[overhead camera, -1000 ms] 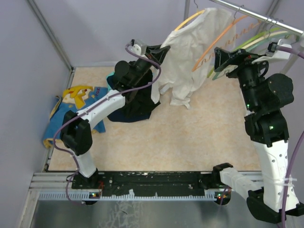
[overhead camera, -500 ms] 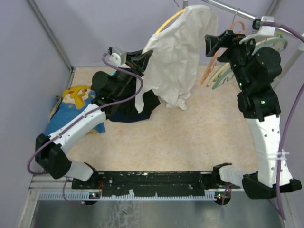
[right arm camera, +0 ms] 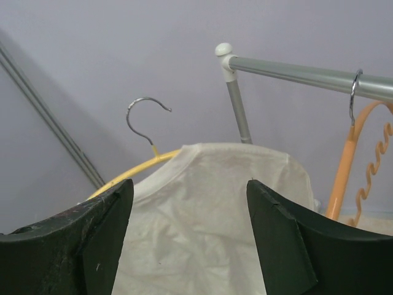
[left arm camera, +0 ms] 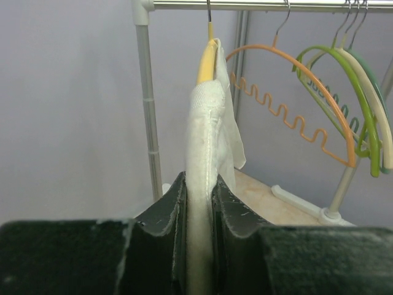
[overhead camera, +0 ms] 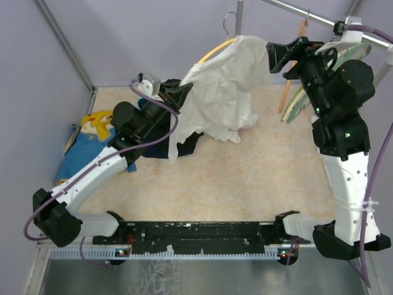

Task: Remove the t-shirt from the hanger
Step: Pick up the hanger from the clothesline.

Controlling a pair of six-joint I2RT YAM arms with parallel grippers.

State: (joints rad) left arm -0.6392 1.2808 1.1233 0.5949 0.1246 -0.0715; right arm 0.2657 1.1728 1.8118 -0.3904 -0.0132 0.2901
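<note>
A white t-shirt [overhead camera: 221,98] hangs over a yellow hanger [overhead camera: 216,49] with a metal hook. My left gripper [overhead camera: 179,92] is shut on the shirt's left edge; in the left wrist view the white fabric [left arm camera: 202,184] runs from between my fingers [left arm camera: 169,209] up to the yellow hanger [left arm camera: 206,61]. My right gripper [overhead camera: 277,56] is open and empty, just right of the shirt's top. In the right wrist view the t-shirt [right arm camera: 209,215] and hanger [right arm camera: 132,175] lie beyond the open fingers [right arm camera: 276,233].
A metal rail [overhead camera: 307,13] on a post [overhead camera: 239,18] carries an orange hanger [overhead camera: 288,80] and green and cream hangers [overhead camera: 307,98]. A dark garment [overhead camera: 184,144] and a blue and yellow garment [overhead camera: 92,132] lie on the beige floor.
The left gripper has pulled the shirt edge down and left. The shirt and yellow hanger have moved left, away from the rail. The right gripper has moved up close to the shirt's top.
</note>
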